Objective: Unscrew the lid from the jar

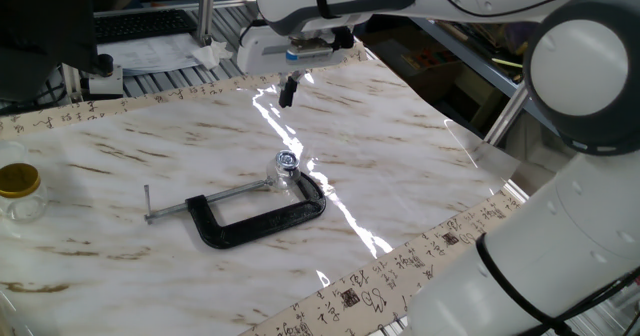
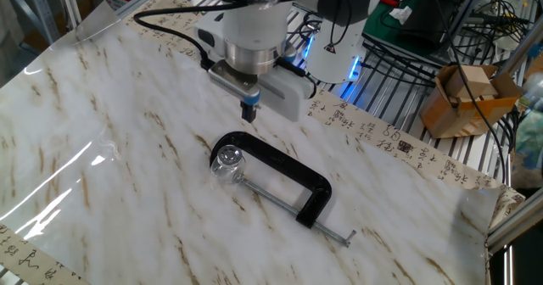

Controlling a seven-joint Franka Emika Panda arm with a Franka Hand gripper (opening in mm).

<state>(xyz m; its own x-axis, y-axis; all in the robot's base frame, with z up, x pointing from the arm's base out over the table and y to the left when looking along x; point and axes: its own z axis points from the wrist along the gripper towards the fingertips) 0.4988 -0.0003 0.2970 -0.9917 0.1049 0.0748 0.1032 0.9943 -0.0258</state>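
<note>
The gripper [image 1: 288, 91] [image 2: 249, 112] was seen hanging above the table [image 1: 420, 166] [image 2: 102, 149], its fingers pressed together with nothing between them. Well apart from it, the jar [image 1: 286, 174] [image 2: 227, 168] was found upright on the marble-patterned surface, capped by the lid [image 1: 287, 160] [image 2: 227, 157] and clamped in the mouth of a black C-clamp [image 1: 262, 219] [image 2: 288, 176]. A larger gold-lidded jar [image 1: 19, 192] was seen at the table's left edge.
</note>
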